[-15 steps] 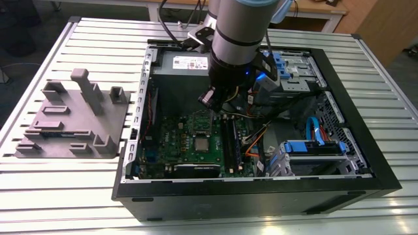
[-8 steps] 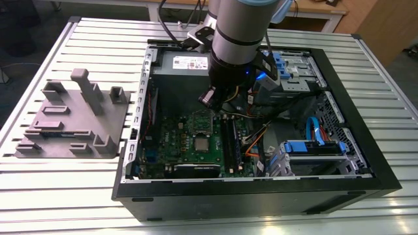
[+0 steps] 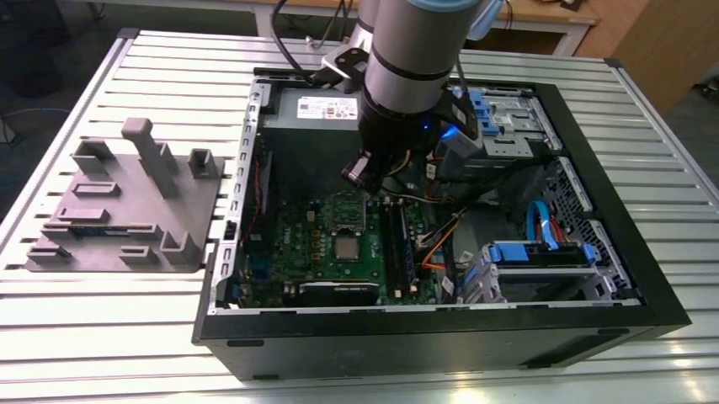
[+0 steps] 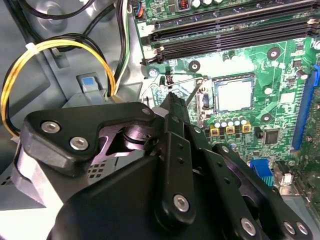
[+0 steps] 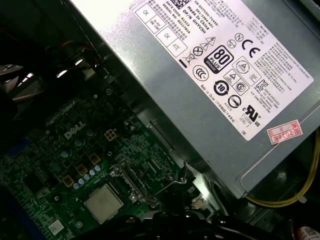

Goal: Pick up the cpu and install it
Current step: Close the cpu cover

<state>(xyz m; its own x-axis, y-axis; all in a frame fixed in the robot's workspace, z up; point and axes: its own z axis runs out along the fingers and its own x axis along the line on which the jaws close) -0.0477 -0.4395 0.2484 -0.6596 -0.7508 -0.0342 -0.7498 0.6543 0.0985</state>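
The cpu [image 3: 348, 247] lies flat in the square socket of the green motherboard [image 3: 298, 244] inside the open computer case, silver top up. Both wrist views show the cpu [image 4: 234, 95] [image 5: 103, 202] seated there, with a thin metal socket lever [image 4: 186, 80] beside it. My gripper [image 3: 362, 172] hangs above the board, off to the power-supply side of the socket and apart from the chip. In the second wrist view the gripper [image 4: 172, 100] ends close to the lever, its jaws shut together with nothing between them.
A grey plastic fixture block [image 3: 124, 210] stands on the slatted table at the exterior view's left. The power supply [image 3: 320, 108] [image 5: 215, 75] sits close behind my gripper. Memory slots [image 4: 225, 35], yellow cables [image 4: 50, 50] and a blue drive cage [image 3: 540, 252] crowd the case.
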